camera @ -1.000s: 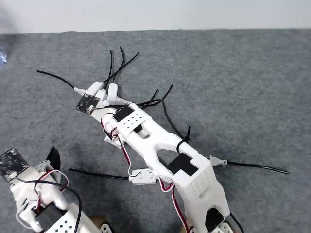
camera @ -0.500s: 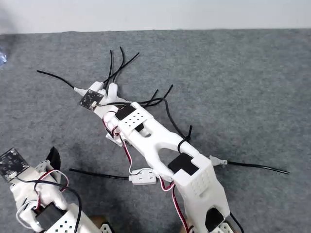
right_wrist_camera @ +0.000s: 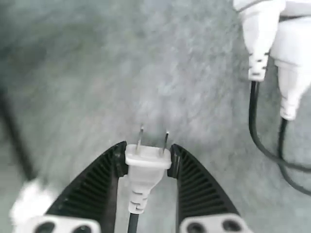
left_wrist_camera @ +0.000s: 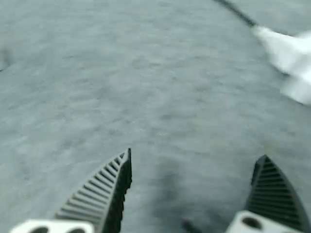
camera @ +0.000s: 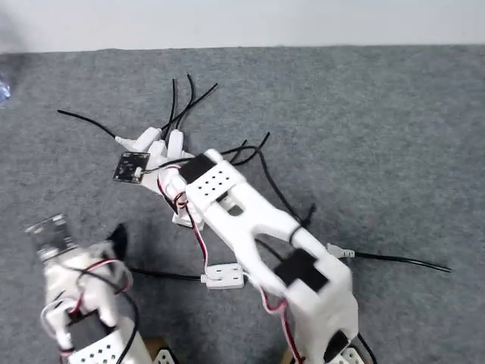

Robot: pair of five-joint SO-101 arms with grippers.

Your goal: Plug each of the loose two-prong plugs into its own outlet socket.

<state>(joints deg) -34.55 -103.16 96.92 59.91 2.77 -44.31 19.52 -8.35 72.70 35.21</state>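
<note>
My right gripper [right_wrist_camera: 148,148] is shut on a white two-prong plug [right_wrist_camera: 146,165], gripping its body with the prongs pointing away over the grey mat. In the high view this arm's wrist [camera: 208,182] hangs beside a cluster of joined white plugs and sockets [camera: 155,142] with black cables. A loose white socket [camera: 223,276] lies by the arm's base, its cable running left. Another loose plug [camera: 339,251] lies to the right on its cable. My left gripper [left_wrist_camera: 192,189] stands open over bare mat, at the lower left in the high view [camera: 117,239].
Grey carpet-like mat [camera: 379,136] covers the table, with room at the right and far side. Black cable ends [camera: 186,95] fan out behind the cluster. A blurred white connector [left_wrist_camera: 289,48] with a black cable lies beyond my left gripper.
My left arm has shifted slightly to the right, toward the middle of the mat. The right arm has shifted slightly, its gripper now closed on the plug and raised.
</note>
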